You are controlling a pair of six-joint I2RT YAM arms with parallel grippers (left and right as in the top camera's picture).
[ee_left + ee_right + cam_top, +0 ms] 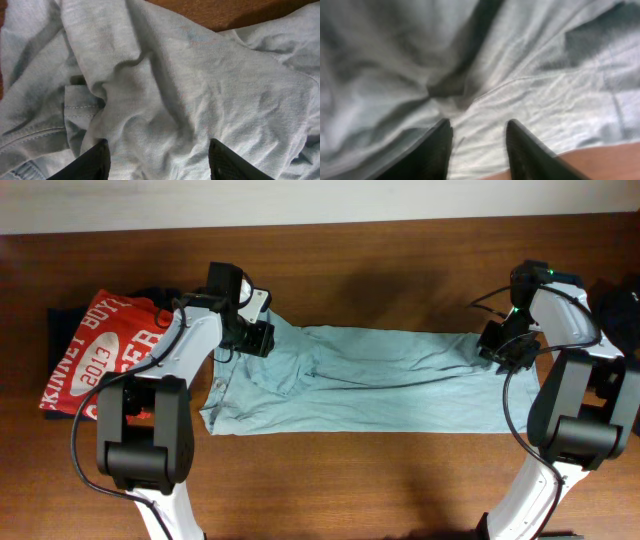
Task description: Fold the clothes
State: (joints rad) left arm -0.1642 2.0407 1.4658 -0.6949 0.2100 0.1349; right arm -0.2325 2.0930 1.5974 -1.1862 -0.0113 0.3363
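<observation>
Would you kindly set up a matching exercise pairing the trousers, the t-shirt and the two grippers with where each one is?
Things:
1. pale blue trousers
2. red t-shirt
3. left gripper
4. right gripper

Places:
A. open, above the pale blue trousers' end farthest from the red t-shirt
B. at the left end of the table in the overhead view
C. spread out across the table's middle
D. open, above the pale blue trousers' end nearest the red t-shirt

Pairs: 1-C; 2-B; 3-D; 4-A

Red printed t-shirt (105,345) atop black garment (60,328), wooden table (350,480)
</observation>
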